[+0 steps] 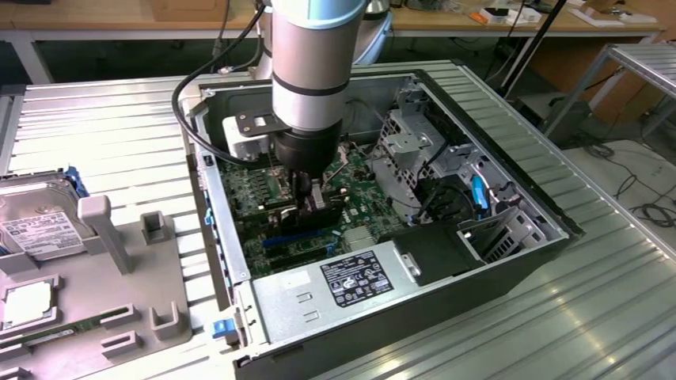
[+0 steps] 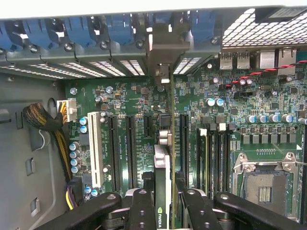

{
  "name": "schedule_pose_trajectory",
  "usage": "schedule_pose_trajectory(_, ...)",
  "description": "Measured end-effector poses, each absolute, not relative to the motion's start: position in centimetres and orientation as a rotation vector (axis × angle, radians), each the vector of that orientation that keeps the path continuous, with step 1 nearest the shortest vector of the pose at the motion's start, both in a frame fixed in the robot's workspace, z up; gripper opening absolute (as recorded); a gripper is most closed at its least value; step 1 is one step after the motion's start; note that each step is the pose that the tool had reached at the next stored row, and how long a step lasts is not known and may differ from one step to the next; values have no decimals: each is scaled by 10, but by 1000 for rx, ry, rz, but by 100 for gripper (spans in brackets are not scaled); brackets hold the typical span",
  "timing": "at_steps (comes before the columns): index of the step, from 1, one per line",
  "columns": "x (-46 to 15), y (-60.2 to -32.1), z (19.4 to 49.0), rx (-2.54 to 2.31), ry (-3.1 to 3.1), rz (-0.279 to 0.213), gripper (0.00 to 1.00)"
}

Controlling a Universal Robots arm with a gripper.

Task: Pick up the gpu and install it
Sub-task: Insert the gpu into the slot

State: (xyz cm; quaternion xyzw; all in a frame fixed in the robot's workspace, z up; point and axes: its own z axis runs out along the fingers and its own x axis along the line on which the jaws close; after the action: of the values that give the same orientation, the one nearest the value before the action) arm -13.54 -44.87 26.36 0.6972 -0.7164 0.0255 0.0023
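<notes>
Green circuit board, the motherboard (image 2: 124, 96), lies on the floor of an open black and silver computer case (image 1: 528, 198) on a ribbed metal worktop (image 1: 106, 119). The grey robot arm (image 1: 309, 63) reaches straight down into the case. Its black pincer (image 2: 162, 191) is partly closed, with one finger on each face of the gpu (image 2: 162, 158), a thin dark card with a silver end bracket, and grips it by the upper edge. The card stands upright and edge-on over the long black expansion slots (image 2: 132, 148), and its bracket end reaches the row of blue slot clips (image 2: 115, 28) at the case's rear wall. Whether its lower edge sits in a slot cannot be told. In the exterior view the pincer (image 1: 309, 194) and card (image 1: 320, 212) are at the middle of the board, beyond the silver power-supply box with a black sticker (image 1: 317, 293). At the exterior view's left, outside the case, a silver hard drive with a white label (image 1: 37, 226) rests on a grey moulded tray (image 1: 138, 309).
</notes>
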Motion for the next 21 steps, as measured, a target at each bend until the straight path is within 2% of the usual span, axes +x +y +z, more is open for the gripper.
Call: schedule_pose_trajectory(21, -135, -447, 261, 2196, -2240, 81, 27)
